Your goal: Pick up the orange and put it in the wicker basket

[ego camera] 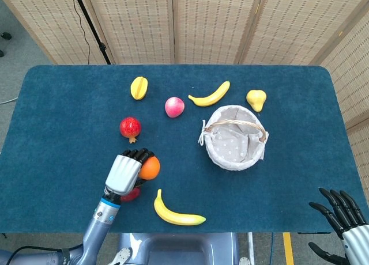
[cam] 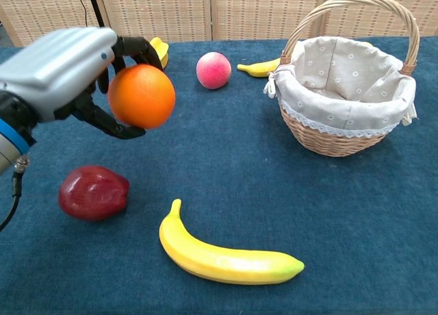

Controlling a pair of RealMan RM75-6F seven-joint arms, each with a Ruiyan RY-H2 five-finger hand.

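Observation:
My left hand (ego camera: 124, 171) (cam: 65, 72) grips the orange (ego camera: 150, 169) (cam: 142, 96) and holds it clear above the blue table, left of centre near the front. The wicker basket (ego camera: 235, 137) (cam: 345, 99), lined with pale floral cloth and with its handle upright, stands to the right of the orange with nothing in it. My right hand (ego camera: 345, 215) hangs off the table's front right corner, fingers spread, holding nothing; it shows only in the head view.
A dark red apple (cam: 94, 192) lies under my left hand, and a banana (ego camera: 176, 213) (cam: 226, 253) lies at the front. Further back are a pomegranate (ego camera: 130, 128), a peach (ego camera: 174, 106) (cam: 213, 70), a starfruit (ego camera: 138, 87), a second banana (ego camera: 210, 95) and a pear (ego camera: 256, 98).

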